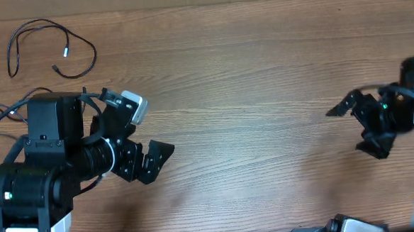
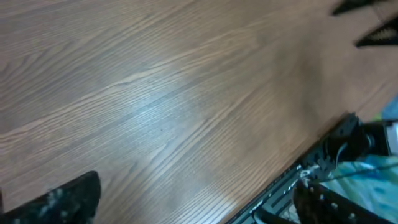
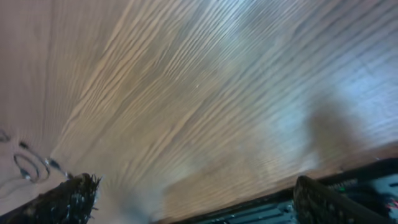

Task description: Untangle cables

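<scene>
Far left, the cables [image 1: 66, 51] stretch left-to-right; left gripper [image 1: 145, 130] and right gripper [image 1: 357, 128] gape wide.

The cables [image 1: 66, 51] lie at ten o'clock on the counter [image 1: 247, 71]: thin black cords spread flat in a loose, open loop. Two small plug ends, one silver-tipped, lie inside the loop. The right wrist view shows them small and blurred at eight o'clock.

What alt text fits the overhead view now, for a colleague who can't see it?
A thin black cable lies in a loose loop at the top left of a wooden table, touched by neither arm. The left gripper and the right gripper hover open over bare wood, far apart.
</scene>
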